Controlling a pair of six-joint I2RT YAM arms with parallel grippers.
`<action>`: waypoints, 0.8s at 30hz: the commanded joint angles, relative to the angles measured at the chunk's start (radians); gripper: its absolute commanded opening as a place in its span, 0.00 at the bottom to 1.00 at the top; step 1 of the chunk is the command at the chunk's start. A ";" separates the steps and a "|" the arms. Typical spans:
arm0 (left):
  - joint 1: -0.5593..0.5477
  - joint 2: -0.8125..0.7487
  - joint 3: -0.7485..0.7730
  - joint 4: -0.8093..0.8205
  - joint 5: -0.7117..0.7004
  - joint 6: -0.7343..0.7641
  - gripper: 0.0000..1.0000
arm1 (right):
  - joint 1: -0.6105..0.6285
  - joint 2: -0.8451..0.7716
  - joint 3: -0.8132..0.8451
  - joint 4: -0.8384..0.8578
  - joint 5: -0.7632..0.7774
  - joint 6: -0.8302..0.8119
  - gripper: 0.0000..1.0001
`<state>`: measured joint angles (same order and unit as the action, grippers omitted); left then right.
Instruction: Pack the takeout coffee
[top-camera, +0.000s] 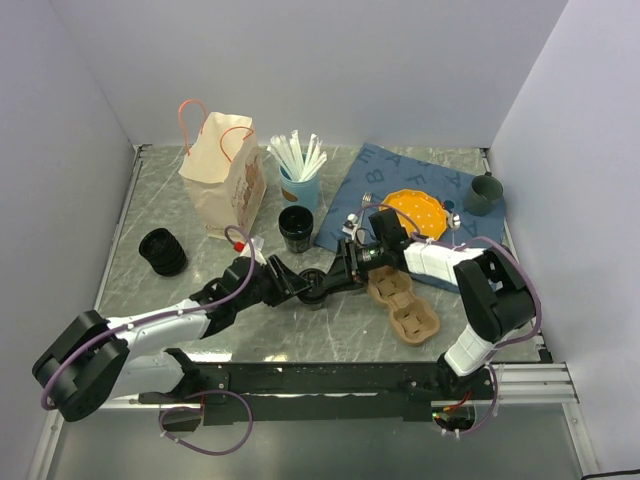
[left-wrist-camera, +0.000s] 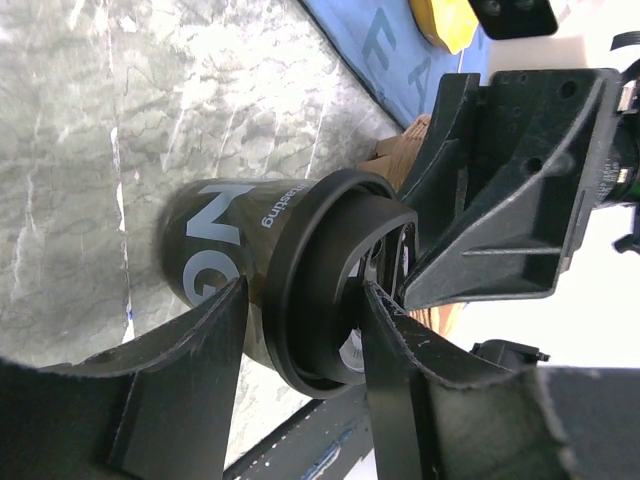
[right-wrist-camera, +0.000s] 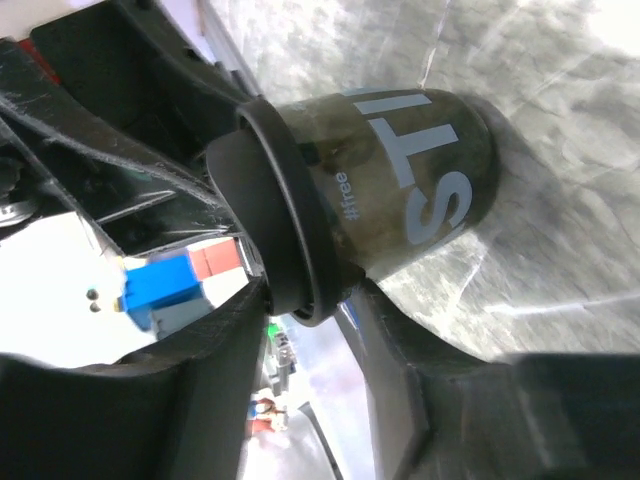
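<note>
You are clamping the takeout coffee (top-camera: 318, 287) with both left jaws and right jaws as it is standing on the worktop (top-camera: 300, 338) beside the cardboard carrier (top-camera: 405, 305); be easing one side off before lifting.

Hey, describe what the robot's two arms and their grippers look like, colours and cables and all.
Both the left arm and the right arm mix white shells with black joints, and thin purple cables loop alongside each. The left gripper and the right gripper are matt black, each with two flat, tapering fingers.
</note>
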<state>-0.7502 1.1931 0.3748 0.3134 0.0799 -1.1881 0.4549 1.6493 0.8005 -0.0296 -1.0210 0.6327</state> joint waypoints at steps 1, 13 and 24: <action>-0.012 0.042 -0.044 -0.347 -0.006 0.125 0.52 | 0.028 -0.046 0.072 -0.240 0.121 -0.129 0.57; -0.008 0.045 0.163 -0.454 0.027 0.346 0.62 | -0.024 -0.112 0.177 -0.392 0.111 -0.214 0.64; -0.003 0.020 0.266 -0.458 0.066 0.352 0.77 | -0.044 -0.088 0.236 -0.460 0.127 -0.264 0.64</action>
<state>-0.7509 1.2087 0.6041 -0.0578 0.1383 -0.8837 0.4282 1.5707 0.9749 -0.4583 -0.9024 0.4110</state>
